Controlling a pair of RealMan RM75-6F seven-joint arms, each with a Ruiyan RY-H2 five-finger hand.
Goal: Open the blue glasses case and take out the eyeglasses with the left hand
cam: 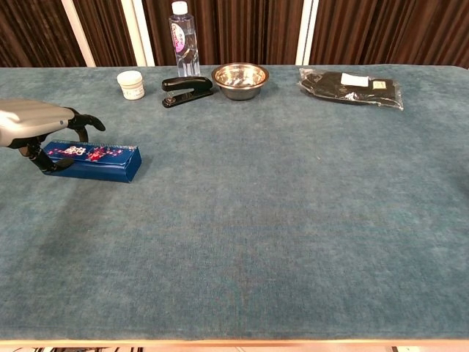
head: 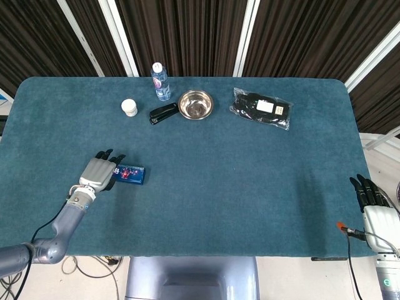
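On the left side of the table, the blue glasses case lies flat and closed, long side running left to right. The left hand sits over its left end, palm down, dark fingers curled over the top of the case and the thumb down at its near side; from the chest view it looks like a grasp on that end, though how firm the contact is can't be made out. Over at the right edge, off the table, the right hand hangs with fingers straight and slightly apart, holding nothing. Along the far side stand a white jar, a water bottle, a black stapler, a steel bowl and a black packet.
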